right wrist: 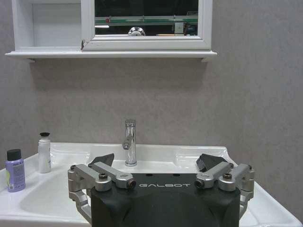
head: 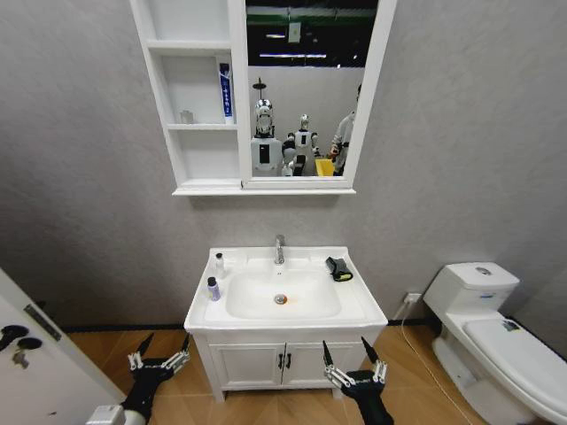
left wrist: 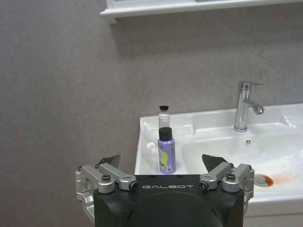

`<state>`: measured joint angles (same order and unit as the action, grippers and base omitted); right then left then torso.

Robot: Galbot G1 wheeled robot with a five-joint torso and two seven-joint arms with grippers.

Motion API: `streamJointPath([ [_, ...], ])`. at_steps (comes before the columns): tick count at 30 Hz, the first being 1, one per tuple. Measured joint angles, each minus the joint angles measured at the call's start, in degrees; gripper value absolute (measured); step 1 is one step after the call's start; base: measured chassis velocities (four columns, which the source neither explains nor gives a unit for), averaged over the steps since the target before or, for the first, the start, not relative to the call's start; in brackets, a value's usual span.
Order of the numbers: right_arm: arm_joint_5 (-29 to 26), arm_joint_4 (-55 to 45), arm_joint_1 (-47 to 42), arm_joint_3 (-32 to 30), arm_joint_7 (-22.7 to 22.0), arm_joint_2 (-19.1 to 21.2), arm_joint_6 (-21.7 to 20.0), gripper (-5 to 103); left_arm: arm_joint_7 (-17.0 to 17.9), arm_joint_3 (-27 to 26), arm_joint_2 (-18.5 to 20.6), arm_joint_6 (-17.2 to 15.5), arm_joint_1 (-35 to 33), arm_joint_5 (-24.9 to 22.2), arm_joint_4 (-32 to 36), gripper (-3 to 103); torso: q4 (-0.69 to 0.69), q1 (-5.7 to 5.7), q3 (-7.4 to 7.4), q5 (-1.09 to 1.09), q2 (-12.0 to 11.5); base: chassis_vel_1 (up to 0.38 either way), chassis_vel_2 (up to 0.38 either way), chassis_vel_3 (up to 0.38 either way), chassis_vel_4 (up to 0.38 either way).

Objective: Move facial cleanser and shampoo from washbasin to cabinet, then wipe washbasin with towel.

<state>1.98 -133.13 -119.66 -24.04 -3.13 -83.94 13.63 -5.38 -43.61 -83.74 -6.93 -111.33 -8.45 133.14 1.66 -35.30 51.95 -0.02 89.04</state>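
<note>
Step in hand, as I judge it: the very start, approach stage, nothing grasped and nothing moved to the cabinet.

Nearest: left gripper in front of the vanity's left corner, jaws spread wide, empty. Right gripper in front of the vanity's right door, jaws also spread, empty. Both sit above the washbasin rim level.

Ahead of the left jaws and below them: purple bottle with a black cap, on the basin's left ledge, upright, long axis vertical, cap up. In the left wrist view it lines up roughly between the two jaws, well apart from them. Just behind it, near the back corner, white bottle with a dark cap, also upright, cap up. Which one is cleanser and which shampoo I cannot tell.

Ahead of the right jaws, farther off: chrome tap at the basin's back middle, spout pointing toward the robot. The towel lies on the back right ledge, long axis running diagonally front-right to back-left, below and beyond the right jaws.

Farthest: the cabinet on the wall, high above both jaws, cubbies facing the robot; a blue-and-white item stands in the middle cubby.

Next move likely calls for: lowering the left arm to bottle height, reaching forward with the jaws straddling the purple bottle sideways, gripping its body below the cap and keeping it vertical.
</note>
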Motion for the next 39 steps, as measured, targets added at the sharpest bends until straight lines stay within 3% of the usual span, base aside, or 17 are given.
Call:
streamJointPath([
  [6,0.6,2.3,1.5,1.8,0.2,1.7,-0.2,100,0.0,-0.4,0.1,0.2,1.3,-0.5,-3.6,93,-0.03,0.11,-0.03,0.03,0.0,0.056,-0.010,-0.067,-0.018],
  [10,1.2,4.0,1.4,1.7,0.3,1.7,0.6,100,0.0,-0.1,2.2,-1.2,3.8,-1.9,-6.4,93,-0.04,0.12,-0.03,0.04,0.1,0.024,-0.008,-0.010,0.023],
  [14,1.0,5.1,0.1,-0.1,0.5,1.7,1.0,100,0.0,3.5,9.3,-2.4,13.1,-5.2,-15.3,96,-0.01,0.03,-0.01,0.02,0.0,0.000,0.000,0.000,0.000],
  [20,-0.2,5.6,-0.9,-1.1,0.5,1.2,0.6,100,0.1,8.1,14.6,-2.2,21.9,-7.3,-24.2,96,-0.01,0.03,0.00,0.00,0.0,0.000,0.000,0.000,0.000],
  [29,0.0,6.8,-3.1,-1.5,0.0,-1.1,0.7,100,-0.3,12.5,15.3,-2.4,35.2,-12.3,-36.7,96,-0.03,0.03,0.00,0.01,0.0,0.000,0.000,0.000,0.000],
  [39,-0.8,6.3,-4.6,-2.4,-0.8,-1.8,0.1,100,-0.3,16.3,15.3,-2.1,44.2,-13.0,-42.2,96,-0.02,0.04,-0.01,0.02,0.0,0.000,0.000,0.000,0.000],
])
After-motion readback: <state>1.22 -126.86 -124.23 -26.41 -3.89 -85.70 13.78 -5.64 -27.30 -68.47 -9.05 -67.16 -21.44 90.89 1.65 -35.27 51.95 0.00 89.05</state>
